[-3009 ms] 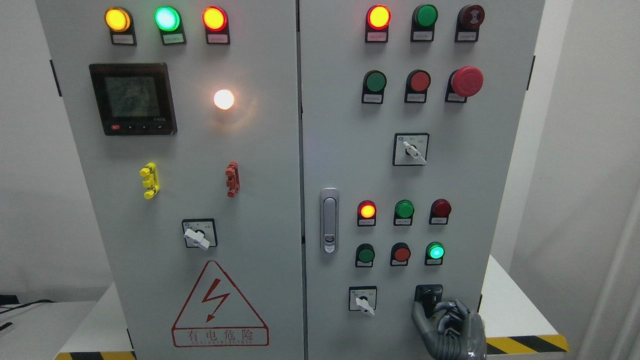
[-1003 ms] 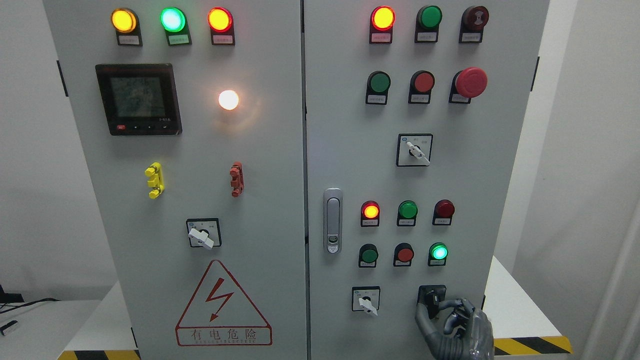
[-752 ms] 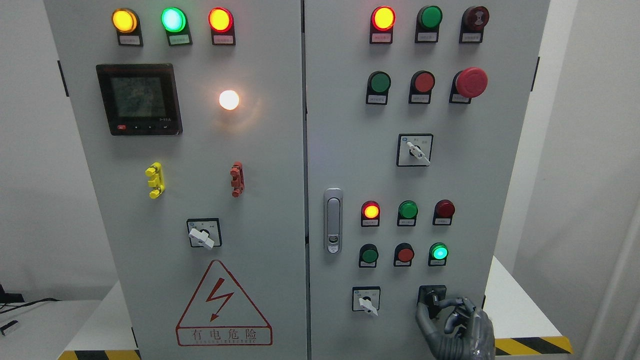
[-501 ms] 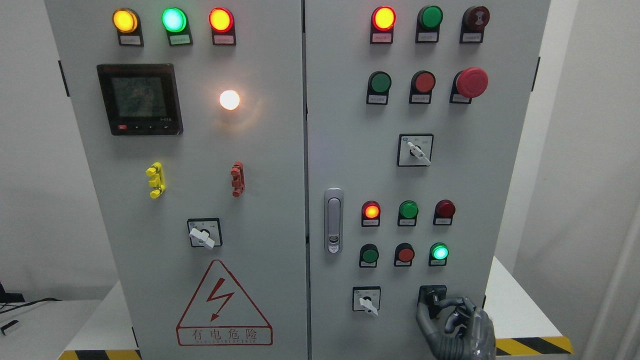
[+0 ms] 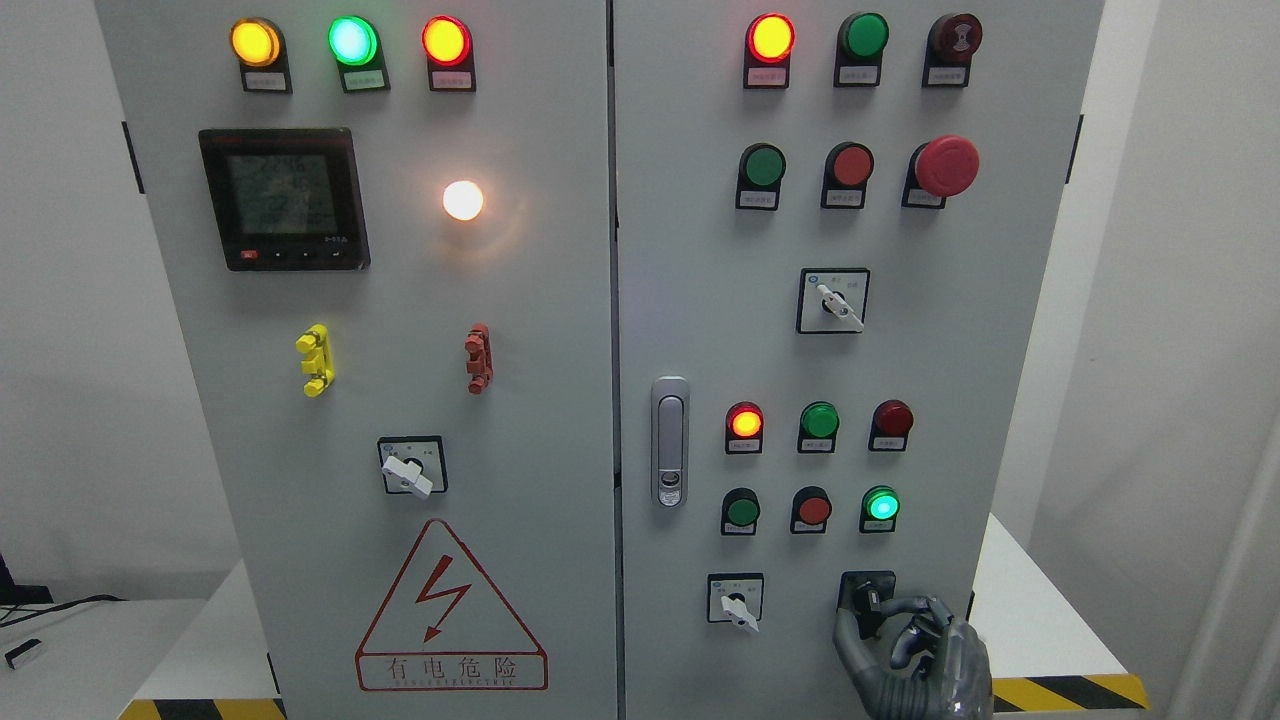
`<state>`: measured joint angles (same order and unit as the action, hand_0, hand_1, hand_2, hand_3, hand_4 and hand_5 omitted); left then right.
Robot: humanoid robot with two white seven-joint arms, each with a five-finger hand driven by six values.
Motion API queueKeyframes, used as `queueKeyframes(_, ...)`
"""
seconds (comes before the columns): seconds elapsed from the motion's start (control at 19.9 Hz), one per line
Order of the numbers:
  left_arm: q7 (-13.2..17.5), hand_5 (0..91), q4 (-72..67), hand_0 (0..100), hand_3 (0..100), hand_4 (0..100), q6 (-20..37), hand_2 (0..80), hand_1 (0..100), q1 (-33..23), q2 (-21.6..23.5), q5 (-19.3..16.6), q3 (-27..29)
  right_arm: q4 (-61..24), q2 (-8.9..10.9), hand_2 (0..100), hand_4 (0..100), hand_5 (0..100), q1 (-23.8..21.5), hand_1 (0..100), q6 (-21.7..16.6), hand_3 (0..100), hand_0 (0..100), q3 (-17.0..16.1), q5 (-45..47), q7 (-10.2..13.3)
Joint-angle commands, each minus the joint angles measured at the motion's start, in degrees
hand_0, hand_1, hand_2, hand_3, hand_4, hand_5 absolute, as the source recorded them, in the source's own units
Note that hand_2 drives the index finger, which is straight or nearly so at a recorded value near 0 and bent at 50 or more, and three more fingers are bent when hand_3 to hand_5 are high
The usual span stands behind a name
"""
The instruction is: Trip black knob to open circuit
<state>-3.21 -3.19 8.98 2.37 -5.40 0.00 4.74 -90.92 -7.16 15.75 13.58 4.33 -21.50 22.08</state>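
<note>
The black knob (image 5: 866,597) sits on a black square plate at the lower right of the grey cabinet's right door (image 5: 700,300). My right hand (image 5: 863,609) comes up from the bottom edge. Its thumb lies on the knob's left side, and a curled finger (image 5: 903,604) hooks over the knob from the right, so the hand is shut on the knob. Most of the knob is hidden between the fingers, and I cannot read its angle. The left arm does not show.
A white-handled selector switch (image 5: 735,607) is just left of the knob. A lit green lamp (image 5: 880,504) glows above it. The door latch (image 5: 669,441) is near the seam. A white table edge with yellow-black tape (image 5: 1065,690) lies right of the hand.
The whole cabinet has drifted slightly right in the picture. My right hand has stayed closed on the black knob throughout, and the lamps are unchanged.
</note>
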Motion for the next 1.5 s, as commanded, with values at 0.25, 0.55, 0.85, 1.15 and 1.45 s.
queueKeyframes(0.25, 0.05, 0.0, 0.03, 12, 0, 0, -0.02, 0.0, 39, 0.00, 0.04, -1.76, 0.00, 0.48, 0.12, 54, 90, 98, -0.19, 77, 0.13, 96, 19, -0.20, -1.09, 0.51)
queueKeyframes(0.55, 0.05, 0.0, 0.03, 12, 0, 0, -0.02, 0.0, 39, 0.00, 0.04, -1.76, 0.00, 0.39, 0.12, 53, 90, 98, -0.63, 77, 0.13, 95, 20, -0.28, -1.09, 0.86)
queueKeyframes(0.85, 0.05, 0.0, 0.03, 12, 0, 0, -0.02, 0.0, 39, 0.00, 0.04, -1.76, 0.00, 0.22, 0.12, 52, 89, 98, -0.63, 78, 0.05, 93, 23, -0.55, -1.09, 0.86)
queueKeyframes(1.15, 0.05, 0.0, -0.06, 12, 0, 0, -0.02, 0.0, 39, 0.00, 0.04, -1.76, 0.00, 0.13, 0.12, 51, 89, 98, -0.54, 79, -0.57, 93, 23, -1.07, -1.09, 1.04)
queueKeyframes(1.45, 0.05, 0.0, 0.03, 12, 0, 0, -0.02, 0.0, 39, 0.00, 0.04, -1.76, 0.00, 0.13, 0.21, 51, 89, 98, -0.63, 80, -0.75, 93, 22, -1.43, -1.09, 1.04)
